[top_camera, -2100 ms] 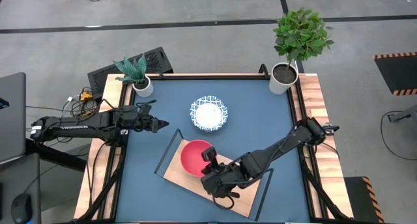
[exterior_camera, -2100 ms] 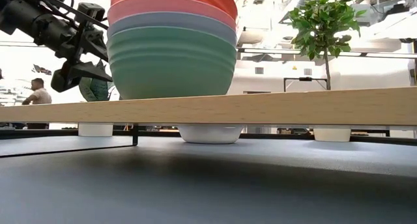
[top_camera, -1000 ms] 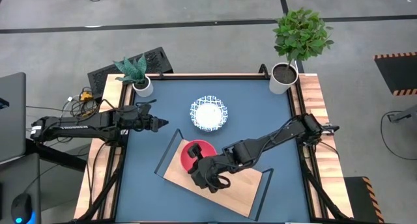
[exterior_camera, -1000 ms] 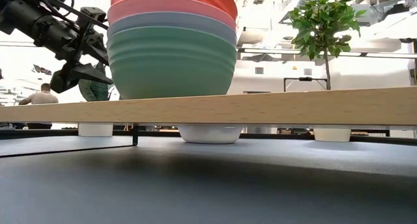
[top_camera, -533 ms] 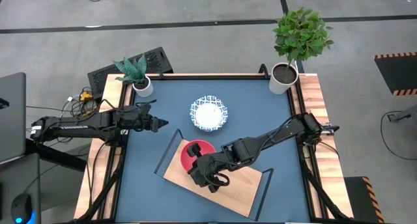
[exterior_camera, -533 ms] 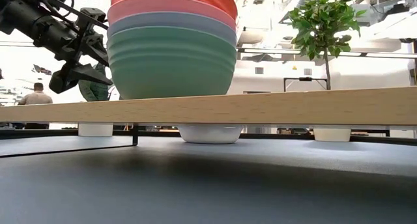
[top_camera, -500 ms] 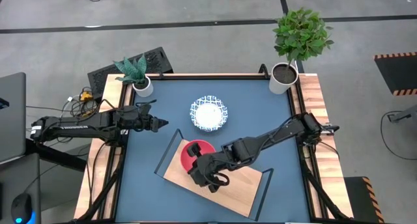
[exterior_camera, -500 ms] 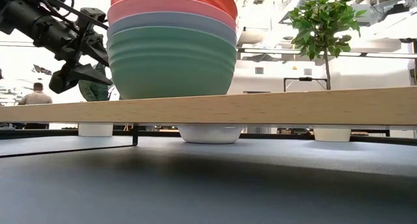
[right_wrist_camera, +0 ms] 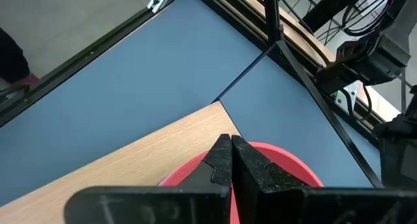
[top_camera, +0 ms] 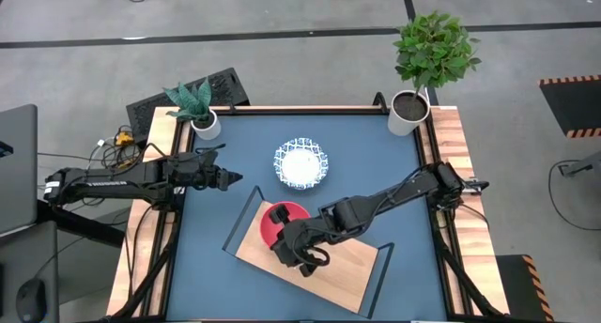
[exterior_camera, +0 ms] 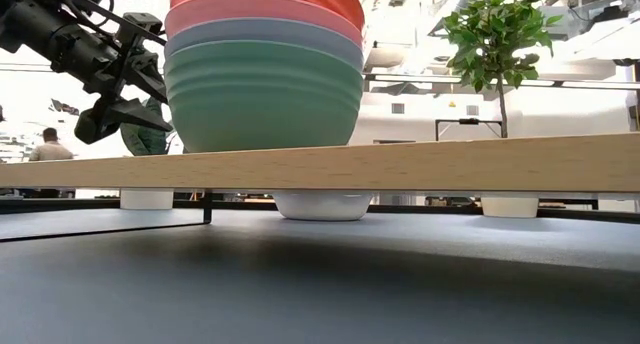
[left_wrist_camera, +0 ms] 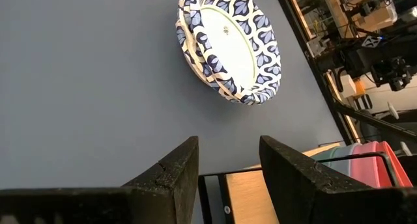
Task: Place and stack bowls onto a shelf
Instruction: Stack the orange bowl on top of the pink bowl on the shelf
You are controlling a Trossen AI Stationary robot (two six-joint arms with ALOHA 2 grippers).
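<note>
Pink-red bowl (top_camera: pixel 278 222) tops the stack on the light-wood shelf (top_camera: pixel 343 271), w/ a pale blue-grey layer and the teal-green bowl (exterior_camera: pixel 262 109) under it in the low view. Stack sits at the shelf end nearest the worktop (top_camera: pixel 235 135) middle. You've got 1 blue-patterned white bowl (top_camera: pixel 302 164) left on the worktop, just beyond the shelf; the left wrist view suggests 2 nested rims there, but you can't be sure.

Right pincer (top_camera: pixel 285 251) is over the near rim of the pink-red bowl, fingers pressed together w/ nothing between them. In its wrist view the closed tips hover right at the rim; contact or not, can't tell. Left pincer (top_camera: pixel 228 179) waits over the left side of the worktop, jaws parted and empty, aimed toward the patterned bowl.

My read: stacking is mostly done, and the patterned bowl is next.

Risks from here:
- If you pull the right arm back low, the closed tips could catch the pink-red rim and drag or tip the stack, which is tall for its footprint.
- The stack is near the shelf edge, so a nudge could slide it off.
- Both arms heading for the patterned bowl means a clash; the right forearm already spans the shelf.
- A rim pinch on a shallow glazed bowl could slip, esp. if 2 are nested and only 1 lifts.
</note>
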